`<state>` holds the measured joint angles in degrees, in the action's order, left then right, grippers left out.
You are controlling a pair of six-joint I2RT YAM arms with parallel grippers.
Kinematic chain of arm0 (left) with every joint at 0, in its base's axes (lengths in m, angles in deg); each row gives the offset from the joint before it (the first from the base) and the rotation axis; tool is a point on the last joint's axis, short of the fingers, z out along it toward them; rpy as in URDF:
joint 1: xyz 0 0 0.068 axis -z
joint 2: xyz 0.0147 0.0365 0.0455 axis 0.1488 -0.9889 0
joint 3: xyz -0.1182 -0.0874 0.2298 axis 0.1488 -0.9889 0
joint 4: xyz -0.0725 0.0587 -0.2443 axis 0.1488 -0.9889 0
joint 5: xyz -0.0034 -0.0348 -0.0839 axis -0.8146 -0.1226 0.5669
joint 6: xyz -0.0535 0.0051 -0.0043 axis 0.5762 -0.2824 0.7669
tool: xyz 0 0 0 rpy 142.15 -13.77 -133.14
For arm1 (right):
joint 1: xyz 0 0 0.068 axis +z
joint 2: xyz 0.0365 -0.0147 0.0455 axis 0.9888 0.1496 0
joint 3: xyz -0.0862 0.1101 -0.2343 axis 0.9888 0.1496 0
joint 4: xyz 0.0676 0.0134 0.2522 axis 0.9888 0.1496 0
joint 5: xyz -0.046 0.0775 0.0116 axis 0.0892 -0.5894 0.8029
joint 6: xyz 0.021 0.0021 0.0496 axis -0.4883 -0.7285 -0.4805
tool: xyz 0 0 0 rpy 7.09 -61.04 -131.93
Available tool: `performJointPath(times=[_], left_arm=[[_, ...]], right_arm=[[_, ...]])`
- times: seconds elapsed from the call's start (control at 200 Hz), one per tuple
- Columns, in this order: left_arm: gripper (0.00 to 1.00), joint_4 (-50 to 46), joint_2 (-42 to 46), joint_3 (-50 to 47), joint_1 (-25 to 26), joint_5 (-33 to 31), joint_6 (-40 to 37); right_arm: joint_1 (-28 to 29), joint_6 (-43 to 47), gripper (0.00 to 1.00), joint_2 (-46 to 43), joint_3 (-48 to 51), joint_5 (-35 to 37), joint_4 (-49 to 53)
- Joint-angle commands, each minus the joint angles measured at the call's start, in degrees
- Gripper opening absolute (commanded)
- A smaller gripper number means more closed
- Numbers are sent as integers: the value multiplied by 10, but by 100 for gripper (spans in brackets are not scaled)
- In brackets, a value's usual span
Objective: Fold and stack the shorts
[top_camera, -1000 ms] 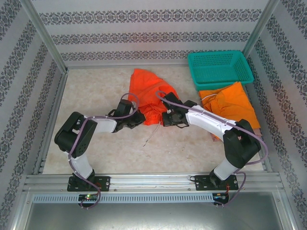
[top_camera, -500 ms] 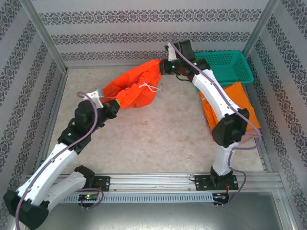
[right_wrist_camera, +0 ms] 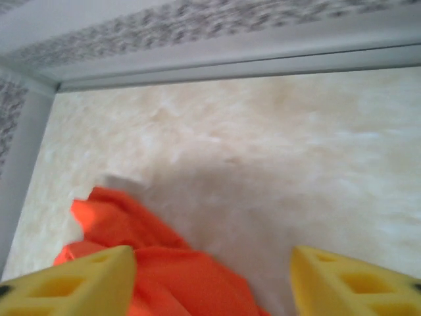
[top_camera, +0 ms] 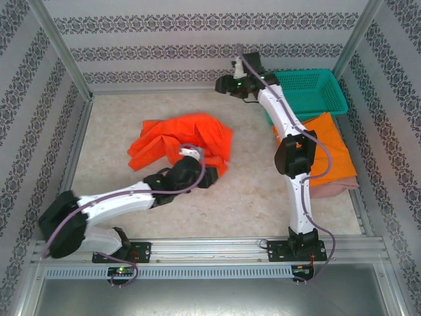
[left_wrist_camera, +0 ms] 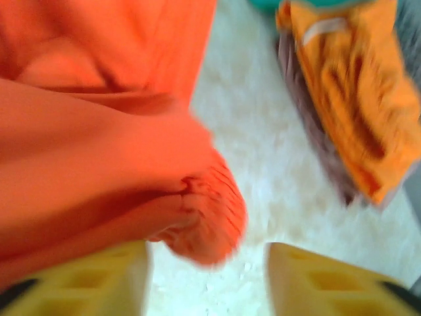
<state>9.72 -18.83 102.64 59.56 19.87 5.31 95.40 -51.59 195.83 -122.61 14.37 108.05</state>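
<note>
The large red-orange shorts (top_camera: 181,139) lie crumpled in the middle of the table. My left gripper (top_camera: 209,176) sits at their near right edge, open; in the left wrist view the gathered waist corner (left_wrist_camera: 209,217) lies just ahead of its yellow fingers (left_wrist_camera: 329,283) and is not held. My right gripper (top_camera: 222,84) hangs open, high by the back wall, with the red-orange shorts (right_wrist_camera: 151,266) below it. The orange shorts (top_camera: 321,139) lie at the right on top of the dusty pink shorts (top_camera: 337,187).
A teal mesh basket (top_camera: 302,92) stands in the back right corner, just behind the orange shorts. Metal frame posts and patterned walls (top_camera: 197,49) close the table on three sides. Bare table (top_camera: 237,204) stretches along the near side.
Both grippers have let go of the red-orange shorts, which dropped from a stretched span onto the table. The left arm swung to their near right edge; the right stayed at the back.
</note>
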Motion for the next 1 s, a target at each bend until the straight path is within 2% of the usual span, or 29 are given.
performJointPath(times=[0.0,0.08,0.14,0.305,0.39,0.47,0.535,0.639,0.699,0.799,0.994], left_arm=[[69,62,-1,54,-1,27,-4],[83,37,50,44,-24,9,-22],[91,7,103,29,-59,4,-23],[94,-121,217,13,-189,56,-32],[95,-157,246,0,-250,95,-38],[94,-195,252,-7,-300,118,-39],[93,-209,253,-19,-337,127,-35],[90,-202,245,-44,-390,153,-21],[89,-192,238,-57,-407,168,-17],[89,-206,234,-74,-423,153,-12],[88,-197,254,-134,-501,180,53]], right_arm=[[-23,-3,74,-63,1,13,6],[-20,21,78,-130,90,24,-1],[-14,35,80,-191,185,30,-30],[34,121,81,-347,401,48,-53],[91,184,81,-412,501,64,-54],[160,242,83,-456,576,117,-55],[206,248,83,-476,618,165,-57],[256,238,83,-487,672,176,-56],[288,243,83,-489,700,201,-53],[338,259,83,-488,739,250,-43],[396,279,80,-470,778,317,-29]])
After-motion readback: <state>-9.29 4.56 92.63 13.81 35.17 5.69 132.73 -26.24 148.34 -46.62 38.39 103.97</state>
